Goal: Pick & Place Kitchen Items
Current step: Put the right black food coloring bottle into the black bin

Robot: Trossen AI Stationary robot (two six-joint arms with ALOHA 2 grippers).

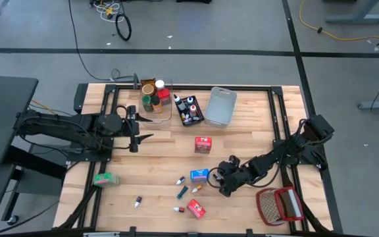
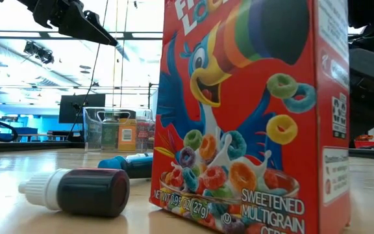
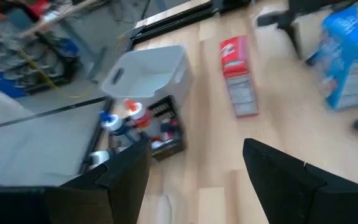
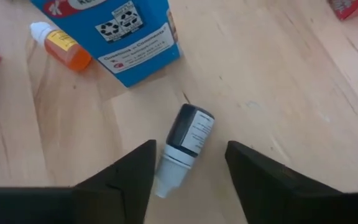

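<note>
**A:** Start big. The table (image 1: pixel 255 138) has the bins at twelve o'clock: the grey bin (image 1: pixel 220 106), the black bin (image 1: pixel 191 110) of small bottles, and a clear bin (image 1: pixel 156 100) of jars. Groceries are scattered from the centre down to six: a red box (image 1: pixel 203 145), a blue box (image 1: pixel 199 175), a green box (image 1: pixel 105 178) at about eight, another red box (image 1: pixel 197 210) near six.

**B:** And the arms?

**A:** The left gripper (image 1: pixel 137 137) hangs at nine o'clock, fingers apart, holding nothing. The right gripper (image 1: pixel 224 178) is at about five, just beside the blue box, fingers half open over a dark little bottle (image 4: pixel 186 140) lying on its side.

**B:** So what goes wrong from here?

**A:** The bottle is round and lies slantwise across the gap, cap towards one finger. If the fingers close as they stand, I'd expect it to roll or pivot out instead of seating (small, slick things do). The blue box (image 4: pixel 114 31) and the orange tube (image 4: pixel 61 45) lie near, so a crooked descent could nudge them.

**B:** Is the bottle touching the box?

**A:** Apart, I think, though the overhead camera is too coarse to settle it. Other tubes (image 1: pixel 183 191) lie at six, well clear.
</note>
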